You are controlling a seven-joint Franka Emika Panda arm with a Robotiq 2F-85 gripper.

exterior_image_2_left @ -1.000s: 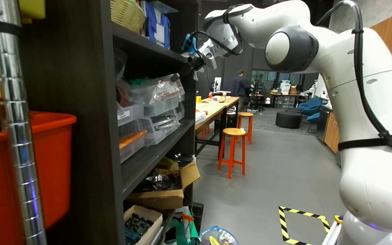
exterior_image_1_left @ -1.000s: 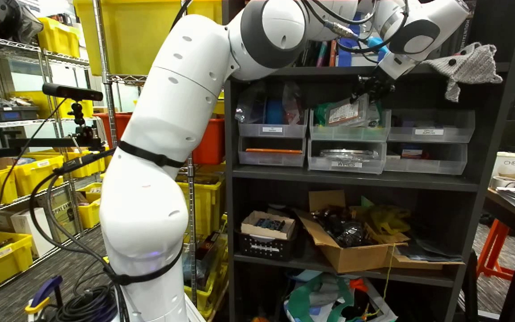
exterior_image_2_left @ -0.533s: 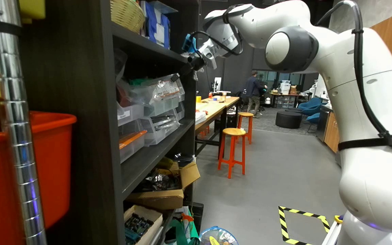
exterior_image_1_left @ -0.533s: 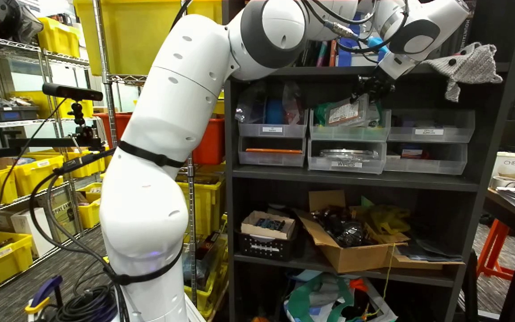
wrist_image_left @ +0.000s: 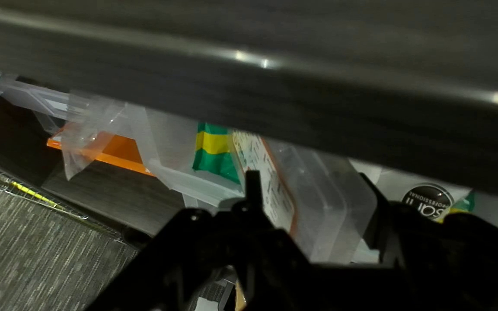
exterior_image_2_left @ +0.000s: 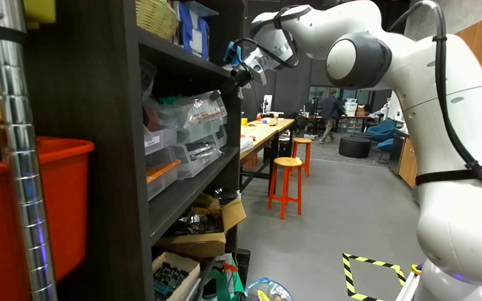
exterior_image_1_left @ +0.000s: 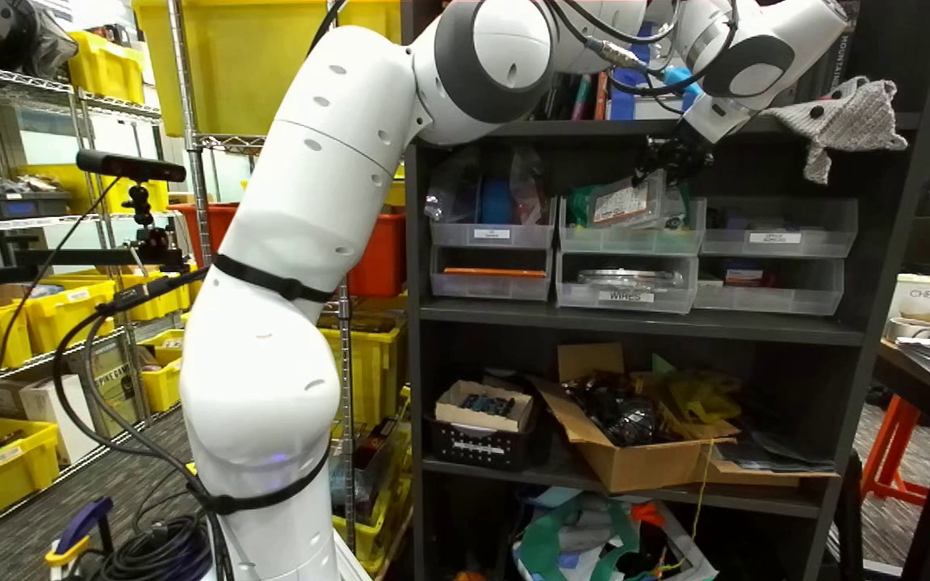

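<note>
A clear box (wrist_image_left: 331, 203) with a printed label leans in the upper middle bin (exterior_image_1_left: 630, 241), beside a green-and-yellow packet (wrist_image_left: 216, 149). Below sits the WIRES bin (exterior_image_1_left: 671, 301). A dark shelf (wrist_image_left: 188, 73) runs close overhead, hiding part of the bins from the wrist view; a knitted toy (exterior_image_1_left: 840, 125) hangs nearby. The claw (wrist_image_left: 312, 196) is partly closed, gripping the box's top end, one finger on either side.

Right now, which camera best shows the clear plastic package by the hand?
The wrist view: the clear plastic package looks biggest, right at the hand, though the shelf edge hides part. Both exterior views show it smaller, tilted above a clear bin's front, label facing out.
</note>
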